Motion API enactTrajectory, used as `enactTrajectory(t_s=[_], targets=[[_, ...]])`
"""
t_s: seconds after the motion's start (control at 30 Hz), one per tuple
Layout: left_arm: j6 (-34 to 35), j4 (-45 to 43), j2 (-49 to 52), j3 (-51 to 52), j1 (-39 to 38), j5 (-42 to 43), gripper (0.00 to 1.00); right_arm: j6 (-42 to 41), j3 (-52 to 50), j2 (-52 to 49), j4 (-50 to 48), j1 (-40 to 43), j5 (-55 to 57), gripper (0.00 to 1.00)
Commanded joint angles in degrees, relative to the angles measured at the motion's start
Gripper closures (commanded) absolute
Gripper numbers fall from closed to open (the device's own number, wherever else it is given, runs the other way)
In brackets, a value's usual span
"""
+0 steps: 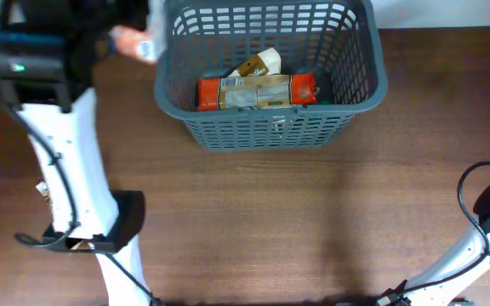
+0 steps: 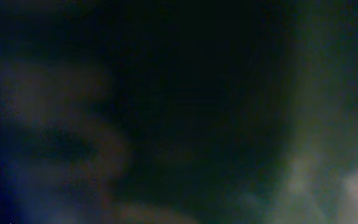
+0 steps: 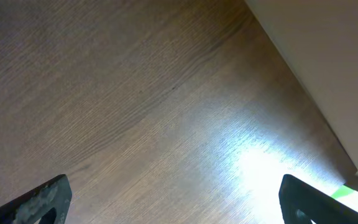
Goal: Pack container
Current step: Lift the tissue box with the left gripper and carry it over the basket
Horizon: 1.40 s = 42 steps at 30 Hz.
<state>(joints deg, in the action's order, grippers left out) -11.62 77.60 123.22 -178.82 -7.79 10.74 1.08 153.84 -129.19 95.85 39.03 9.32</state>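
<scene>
container (image 1: 270, 127): upright at far centre of table (image 1: 313, 221), orange-red packet (image 1: 258, 92) and beige packet (image 1: 260, 63) inside | left gripper (image 1: 113, 38): just left of container rim, blurred; wrist view dark; opening cannot be told | right gripper (image 3: 173, 202): fingers spread wide, holding nothing, above table

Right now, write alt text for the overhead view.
Dark grey slotted basket at the far side of a wooden table, holding an orange-ended packet with a cream packet behind it. A white robot arm at left.
</scene>
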Motion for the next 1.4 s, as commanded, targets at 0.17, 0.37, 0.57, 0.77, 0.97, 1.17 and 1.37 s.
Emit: enactTrajectory(t_s=[0.17,0.37,0.57,0.77,0.97,1.17,1.37], targets=[[-15.2,-6.3,-0.7,2.3,-10.4,2.3,0.98,-0.7,-0.2,0.2,-0.1,0.3,-0.1,0.01],[-29.6,-6.5,-0.6,7.8,-14.9,8.3,0.98,-0.7,-0.2,0.2,-0.1,0.3,-0.1,0.01],[-33.5,-8.9,-0.6,16.7,-16.0,8.8,0.98,-0.7,-0.2,0.2,-0.1,0.3,-0.1,0.01],[-33.5,-14.5,-0.6,26.8,-15.7,5.2,0.98,-0.7,-0.2,0.2,-0.1,0.3,-0.1,0.01],[-33.5,-19.0,-0.5,35.0,-15.7,1.4,0.98,-0.7,-0.2,0.2,-0.1,0.3,-0.1,0.01],[-33.5,-21.7,-0.5,43.0,-15.4,1.4,0.98,-0.7,-0.2,0.2,-0.1,0.3,-0.1,0.01],[-33.5,-23.4,-0.5,50.9,-13.5,1.4,0.98,-0.7,-0.2,0.2,-0.1,0.3,-0.1,0.01]])
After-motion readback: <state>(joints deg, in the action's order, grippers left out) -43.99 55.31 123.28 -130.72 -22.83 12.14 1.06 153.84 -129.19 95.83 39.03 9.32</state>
